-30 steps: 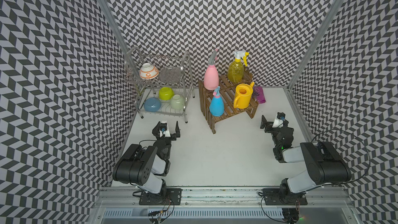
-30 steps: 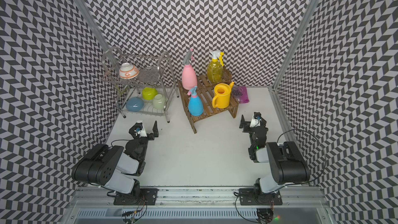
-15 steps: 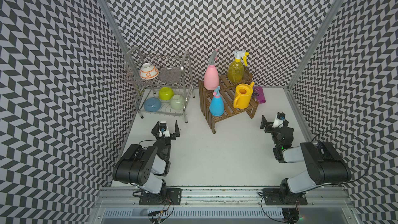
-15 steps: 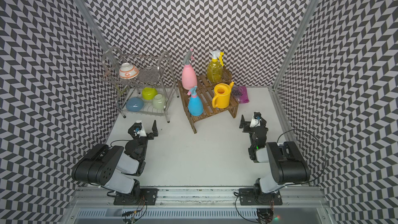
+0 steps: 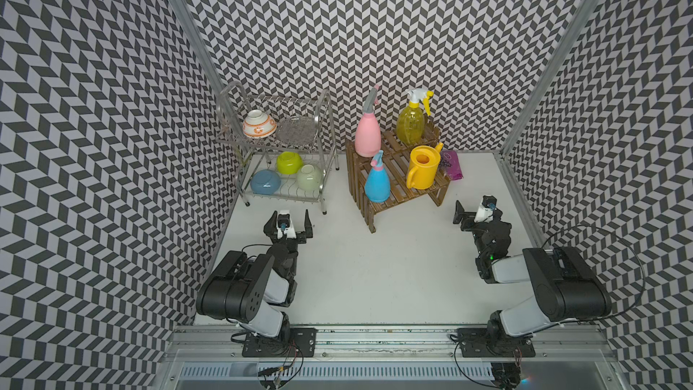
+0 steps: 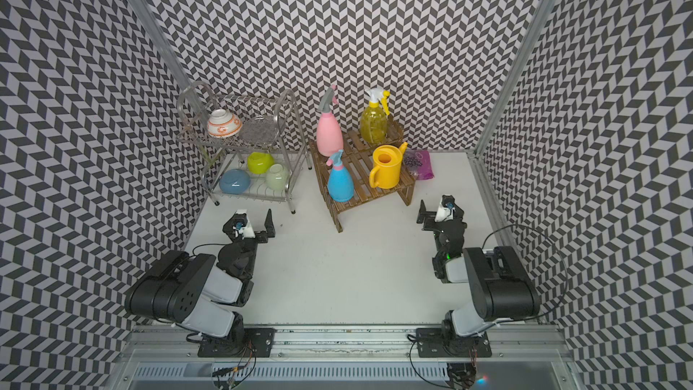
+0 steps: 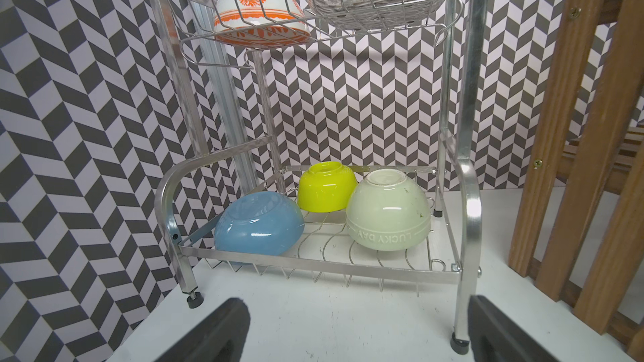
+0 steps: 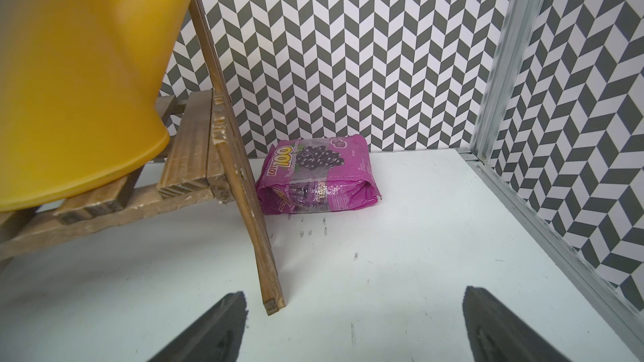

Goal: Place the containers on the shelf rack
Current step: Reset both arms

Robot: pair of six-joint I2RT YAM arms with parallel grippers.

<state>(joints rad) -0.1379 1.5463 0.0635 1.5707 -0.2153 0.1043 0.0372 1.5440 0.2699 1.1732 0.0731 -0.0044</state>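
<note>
All the containers stand on the brown wooden shelf rack (image 5: 399, 162) (image 6: 362, 178) in both top views. The pink spray bottle (image 5: 367, 137) and the translucent yellow trigger sprayer (image 5: 411, 126) are on its upper step. On the lower step are the blue spray bottle (image 5: 377, 182) and the yellow watering can (image 5: 423, 172). My left gripper (image 5: 290, 216) (image 7: 357, 308) is open and empty, low over the table before the wire rack. My right gripper (image 5: 476, 211) (image 8: 353, 296) is open and empty near the shelf rack's right leg (image 8: 258, 238), with the watering can (image 8: 76, 81) close by.
A silver wire dish rack (image 5: 326, 144) (image 7: 467, 203) stands left of the shelf rack and holds a white-orange bowl (image 5: 258, 124), a glass dish, and blue (image 7: 258, 224), lime and pale green bowls. A purple snack packet (image 5: 452, 165) (image 8: 313, 175) lies behind the shelf rack's right end.
</note>
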